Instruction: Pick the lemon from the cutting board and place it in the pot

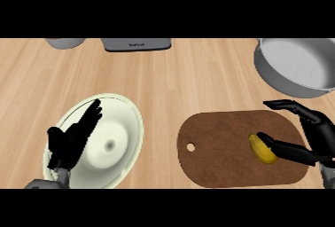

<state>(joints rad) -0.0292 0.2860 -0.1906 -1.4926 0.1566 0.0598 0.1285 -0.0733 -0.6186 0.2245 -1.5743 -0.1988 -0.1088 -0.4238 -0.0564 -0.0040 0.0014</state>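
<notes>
Lemon (263, 149) on cutting board (219, 153), right side, bracketed by open right hand (317, 133) for grasping; left hand (68, 139) open, resting near-left.

You are looking at a kitchen. The pale wood-grain counter (183, 80) is a worktop, and the brown cutting board (222, 146) with its hanging hole lies on it, a lemon (262, 150) resting on its right part. Beyond the board, up and to its right, stands a grey cooking pot (270, 73). Left of the board lies a pale round plate (121, 119). Far beyond the board, at the counter's back, you see a grey appliance (136, 44) and a small container (65, 42).
</notes>
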